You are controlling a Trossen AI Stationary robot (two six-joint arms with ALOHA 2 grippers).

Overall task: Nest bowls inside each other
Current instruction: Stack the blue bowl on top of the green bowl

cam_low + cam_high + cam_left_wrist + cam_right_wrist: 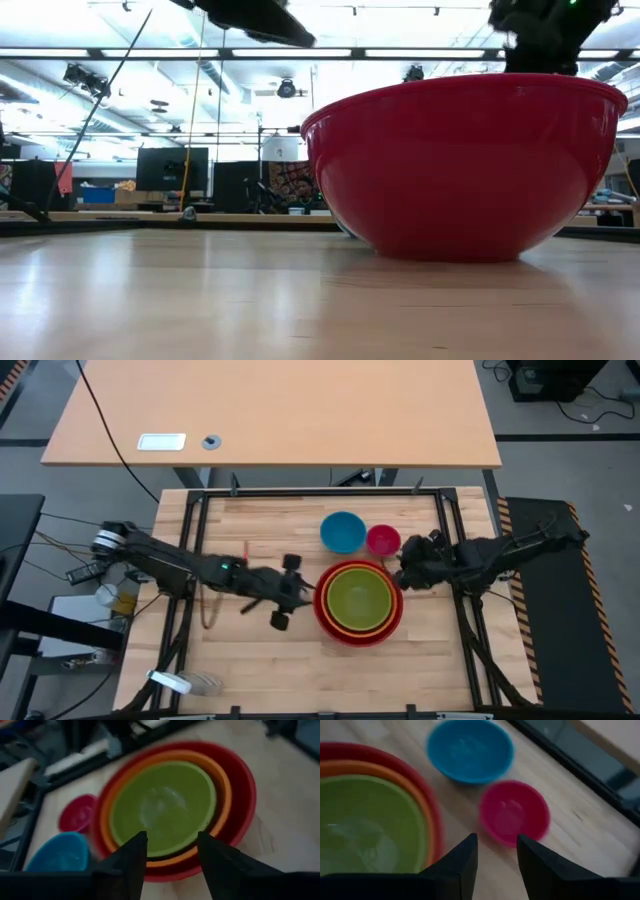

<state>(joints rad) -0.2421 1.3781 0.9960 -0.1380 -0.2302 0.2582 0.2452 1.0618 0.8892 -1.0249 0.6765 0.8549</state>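
Note:
The red bowl (358, 630) sits on the wooden table with the orange bowl (345, 574) and the lime green bowl (358, 600) nested inside it. In the low view, the red bowl (470, 165) rests on its base. The blue bowl (342, 531) and the small pink bowl (383, 540) stand apart on the table just beyond the stack. My left gripper (308, 595) hovers open at the stack's left rim, its fingers (135, 852) above the near rim. My right gripper (402, 572) hovers open at the stack's right, above the table beside the pink bowl (515, 812).
A dark metal frame (200, 530) runs around the wooden table top. A thin cable (207, 605) hangs over the left part of the table. A larger desk (270, 410) stands beyond the far edge. Bare wood lies in front of the stack.

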